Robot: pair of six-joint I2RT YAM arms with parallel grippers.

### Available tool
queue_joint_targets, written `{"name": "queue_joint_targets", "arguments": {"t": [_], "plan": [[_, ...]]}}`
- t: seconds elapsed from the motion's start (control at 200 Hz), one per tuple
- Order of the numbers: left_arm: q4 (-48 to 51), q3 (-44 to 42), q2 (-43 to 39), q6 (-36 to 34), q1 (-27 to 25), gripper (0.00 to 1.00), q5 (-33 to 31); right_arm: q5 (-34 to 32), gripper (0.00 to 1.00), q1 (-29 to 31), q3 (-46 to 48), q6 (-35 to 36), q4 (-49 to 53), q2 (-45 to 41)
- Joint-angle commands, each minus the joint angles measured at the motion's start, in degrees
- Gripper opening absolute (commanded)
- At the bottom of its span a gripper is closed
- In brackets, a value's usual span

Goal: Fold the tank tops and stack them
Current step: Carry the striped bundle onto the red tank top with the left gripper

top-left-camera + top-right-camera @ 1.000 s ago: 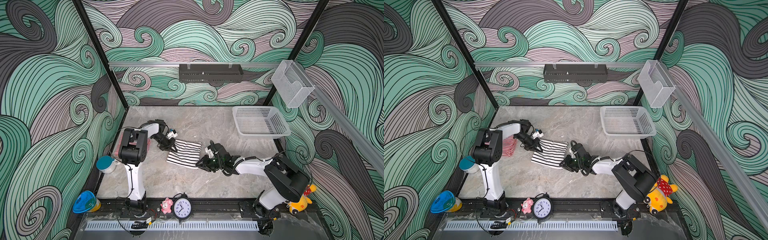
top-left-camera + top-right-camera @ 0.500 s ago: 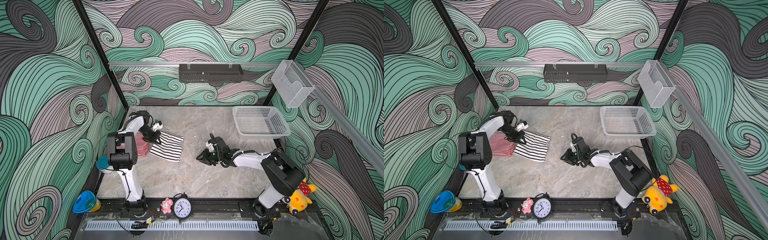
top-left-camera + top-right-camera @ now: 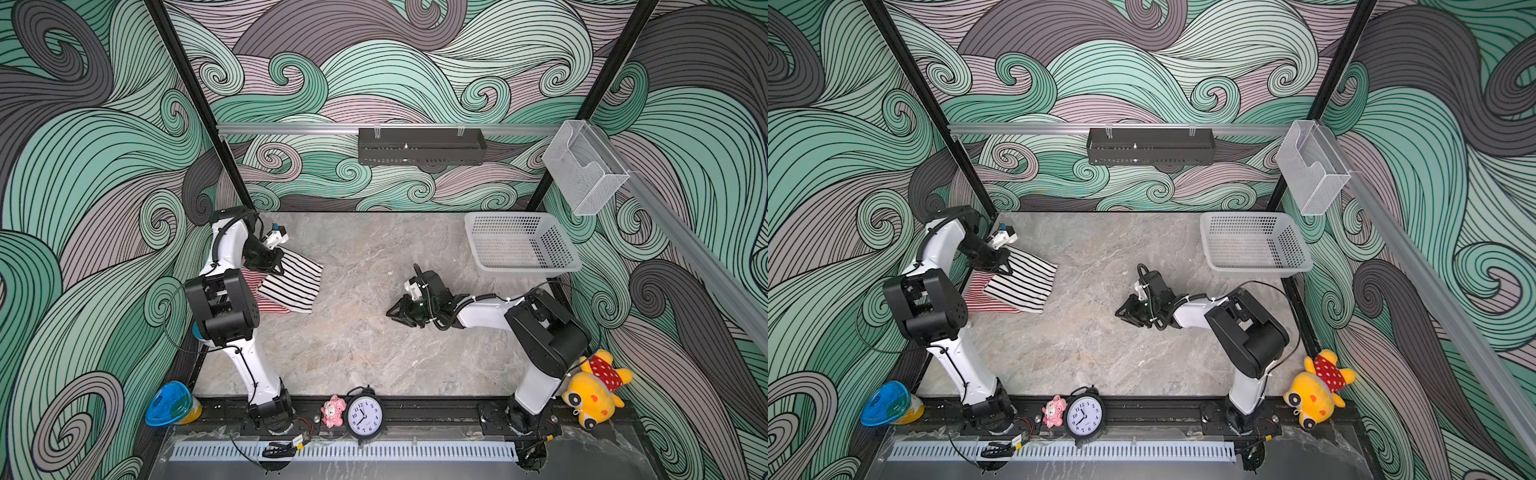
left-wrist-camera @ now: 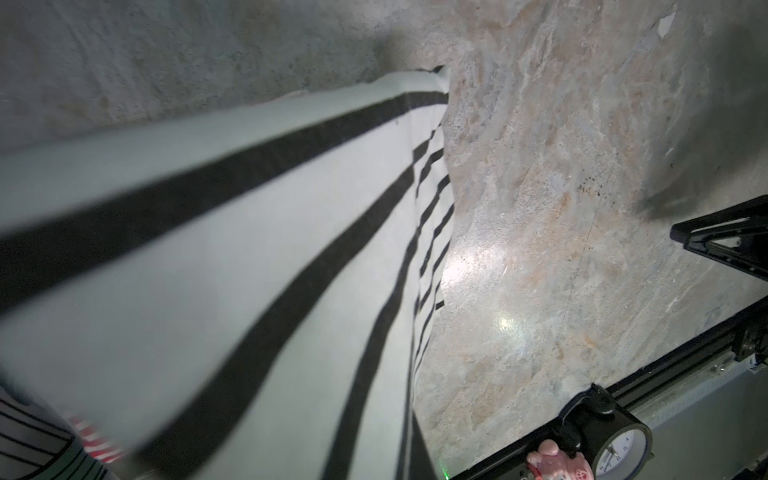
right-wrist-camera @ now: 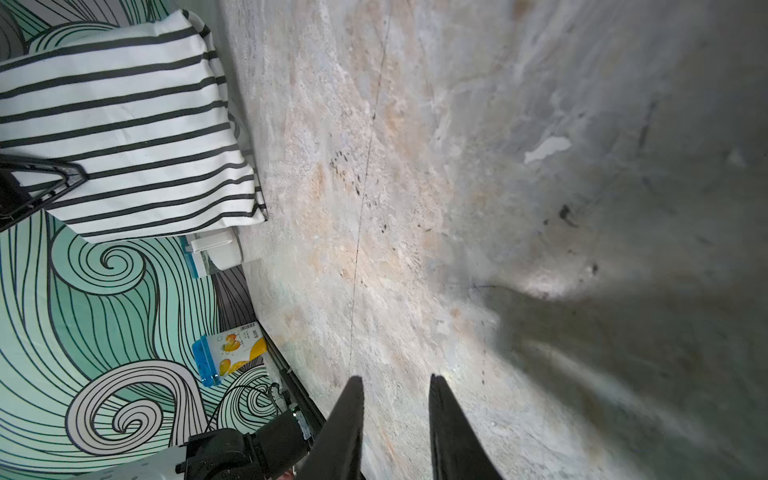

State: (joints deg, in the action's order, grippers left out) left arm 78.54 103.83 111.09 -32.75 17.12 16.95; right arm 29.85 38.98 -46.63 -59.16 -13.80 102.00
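Folded black-and-white striped tank top [image 3: 293, 282] partly over red-and-white striped tank top [image 3: 978, 297], left of bench [image 3: 353, 353], left gripper [image 3: 275, 269] clamped on its edge, right gripper [image 5: 395, 380] apart, empty

Red-striped top [image 3: 978, 297] mostly under black-striped top [image 3: 1025, 282]

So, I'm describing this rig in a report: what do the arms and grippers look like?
The left arm and right arm have white links, bulky black joint housings and black cables alongside. The left gripper and right gripper are black with slim tapering fingers; a small white module sits by each wrist.
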Motion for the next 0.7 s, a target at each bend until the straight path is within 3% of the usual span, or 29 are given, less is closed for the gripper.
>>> {"name": "queue_joint_targets", "arguments": {"t": [0.0, 0.696], "plan": [[6.7, 3.6, 0.2, -3.6, 1.1, 0.0, 0.4, 0.9, 0.29, 0.2, -0.8, -1.3, -1.7, 2.2], [14.8, 15.5, 2.7, -7.8, 4.0, 0.0, -1.5, 1.2, 0.28, 0.9, -1.9, -2.1, -3.2, 4.7]]}}
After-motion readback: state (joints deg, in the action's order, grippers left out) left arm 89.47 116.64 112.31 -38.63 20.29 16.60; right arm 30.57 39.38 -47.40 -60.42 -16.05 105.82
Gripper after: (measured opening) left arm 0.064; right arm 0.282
